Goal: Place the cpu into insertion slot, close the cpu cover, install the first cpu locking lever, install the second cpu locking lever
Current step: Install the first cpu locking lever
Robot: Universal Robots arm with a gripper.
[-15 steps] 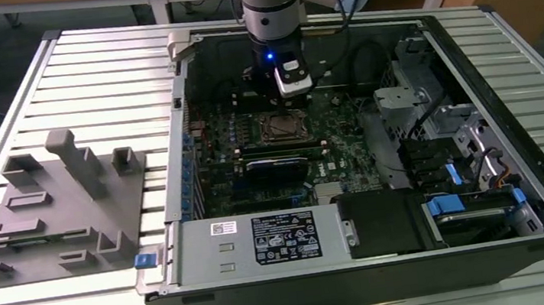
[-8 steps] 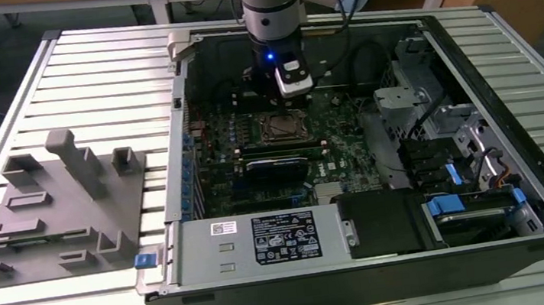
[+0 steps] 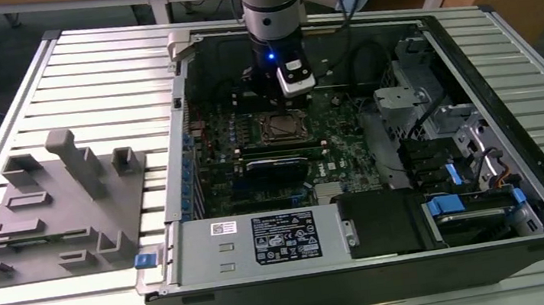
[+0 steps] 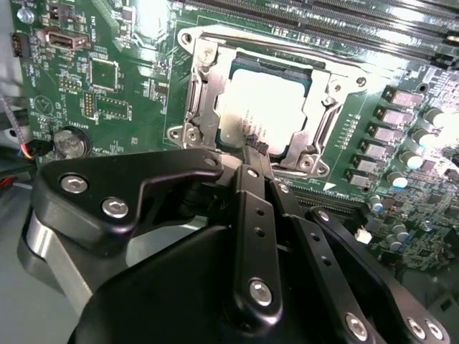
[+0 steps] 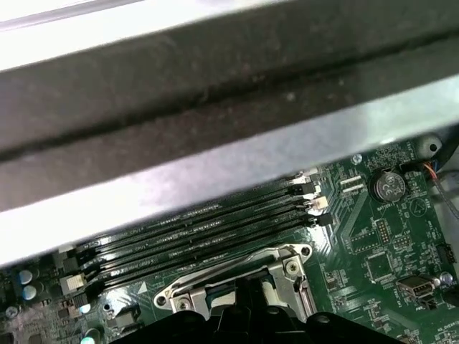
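— What is the biggest thing here?
— An open computer case (image 3: 516,132) lying on a slatted table (image 3: 88,73). A grey holder (image 3: 53,208) sits on the table, toward the exterior view's left of the case.
— What is inside the case?
— A green board (image 3: 253,166). The arm (image 3: 271,6) comes down over it.
— Where is the slot (image 4: 197,93)?
— On the board, right under the gripper (image 4: 255,147).
— And the cpu (image 4: 269,97)?
— It lies flat in the slot. The cover (image 4: 326,107) is down around it, like a frame.
— Is the gripper holding anything?
— No. Its fingers (image 4: 251,186) are pressed together, with the tip at the edge of the cpu.
— Anything small nearby?
— A round battery (image 4: 69,143) and long black memory slots (image 5: 201,233).
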